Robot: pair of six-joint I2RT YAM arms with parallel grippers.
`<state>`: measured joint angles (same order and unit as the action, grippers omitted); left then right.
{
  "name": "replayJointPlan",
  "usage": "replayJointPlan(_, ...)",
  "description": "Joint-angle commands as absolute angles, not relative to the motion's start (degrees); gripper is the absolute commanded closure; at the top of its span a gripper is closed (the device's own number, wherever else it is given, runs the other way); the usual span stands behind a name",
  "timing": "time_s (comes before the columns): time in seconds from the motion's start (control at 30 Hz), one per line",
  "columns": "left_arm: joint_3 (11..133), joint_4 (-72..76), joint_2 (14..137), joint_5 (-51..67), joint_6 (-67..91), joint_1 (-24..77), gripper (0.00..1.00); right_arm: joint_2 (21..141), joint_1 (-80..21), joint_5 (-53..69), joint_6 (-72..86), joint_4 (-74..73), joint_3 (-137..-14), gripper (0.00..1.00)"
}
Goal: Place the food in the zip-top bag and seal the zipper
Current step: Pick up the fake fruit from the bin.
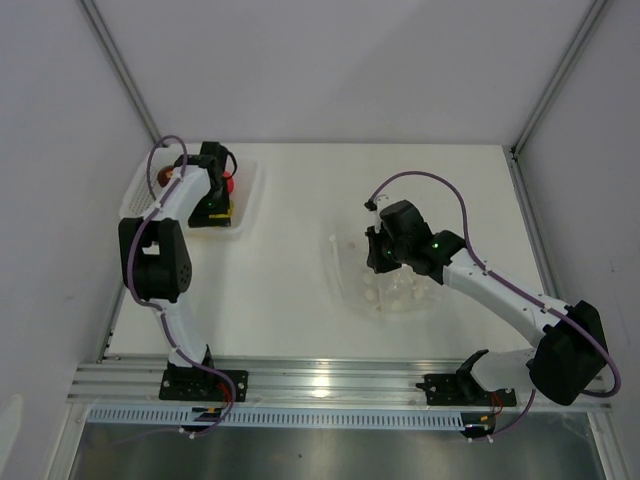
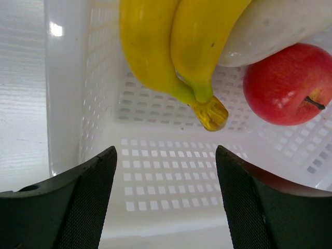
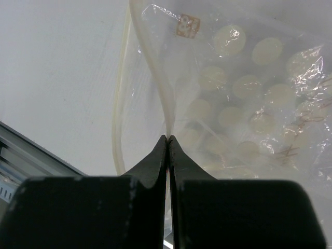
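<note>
We see the left gripper (image 2: 166,158) spread wide, the banana bunch (image 2: 171,46) at upper centre just beyond it; the right gripper (image 3: 168,139) is clamped on the zipper (image 3: 155,72) of the zip-top bag (image 3: 249,93).

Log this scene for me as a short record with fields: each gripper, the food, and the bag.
left gripper: open, poised over the white mesh basket
right gripper: shut on the zipper at the bag's edge
food: banana bunch, red apple and white radish, all in the basket
zip-top bag: lying on the table, right side; none of that food visible inside
progress: nothing bagged yet
</note>
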<state>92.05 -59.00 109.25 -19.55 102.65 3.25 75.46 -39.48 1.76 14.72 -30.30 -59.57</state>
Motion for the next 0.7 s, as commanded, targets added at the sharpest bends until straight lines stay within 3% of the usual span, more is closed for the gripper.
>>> replayJointPlan(0.0,93.25,-58.36,111.79,-18.9,108.28,2.64,0.22,74.44,-39.02,1.14,13.18,-30.67,-59.68,1.0)
replayJointPlan(0.67,99.15,-57.39,120.32,-16.18,110.04,0.88,0.22,72.77,-38.41,3.52,12.74,-29.97,-58.1,1.0)
